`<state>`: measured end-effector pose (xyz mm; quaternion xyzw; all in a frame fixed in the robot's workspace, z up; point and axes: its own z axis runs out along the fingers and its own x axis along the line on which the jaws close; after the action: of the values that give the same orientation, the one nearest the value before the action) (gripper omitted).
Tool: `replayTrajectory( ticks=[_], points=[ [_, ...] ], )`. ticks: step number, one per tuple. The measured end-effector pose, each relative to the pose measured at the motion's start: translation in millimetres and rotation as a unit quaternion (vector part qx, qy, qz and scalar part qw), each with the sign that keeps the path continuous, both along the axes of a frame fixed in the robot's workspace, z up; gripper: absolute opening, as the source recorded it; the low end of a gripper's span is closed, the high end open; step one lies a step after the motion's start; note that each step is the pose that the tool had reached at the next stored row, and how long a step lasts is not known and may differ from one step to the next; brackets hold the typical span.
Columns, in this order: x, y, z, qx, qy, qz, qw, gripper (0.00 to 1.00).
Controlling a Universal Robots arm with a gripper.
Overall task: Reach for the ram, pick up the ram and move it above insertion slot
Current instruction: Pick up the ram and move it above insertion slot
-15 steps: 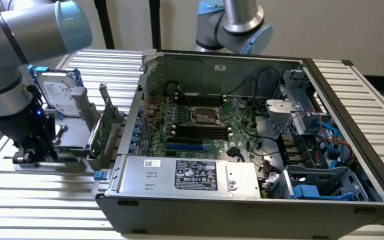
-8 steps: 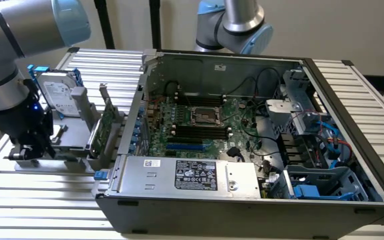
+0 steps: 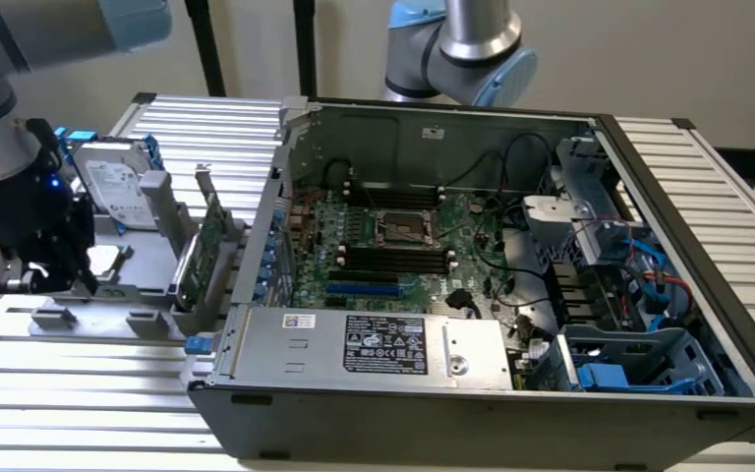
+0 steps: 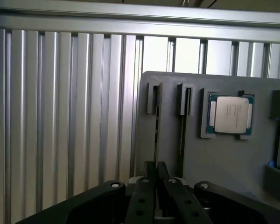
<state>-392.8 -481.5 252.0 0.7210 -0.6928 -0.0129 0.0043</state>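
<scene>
Ram (image 4: 156,133) edge-on between fingers of low, downward-pointing gripper (image 4: 156,167)

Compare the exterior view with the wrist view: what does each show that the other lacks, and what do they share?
Exterior view: the open computer case, its motherboard and the hard drive. Wrist view: the processor chip in its recess and the ram, edge-on between the fingers. Shared: the gripper, the grey holder and the slatted table.
</scene>
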Motion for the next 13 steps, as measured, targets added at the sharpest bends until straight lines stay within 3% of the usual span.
replayTrajectory(
  ticks=[5,13],
  points=[
    [7.8,0.1,22.5,0.0,0.0018,0.0,1.0,0.14],
    [35.0,0.0,58.8,0.0001,0.0032,0.0,1.0,0.14]
  ],
)
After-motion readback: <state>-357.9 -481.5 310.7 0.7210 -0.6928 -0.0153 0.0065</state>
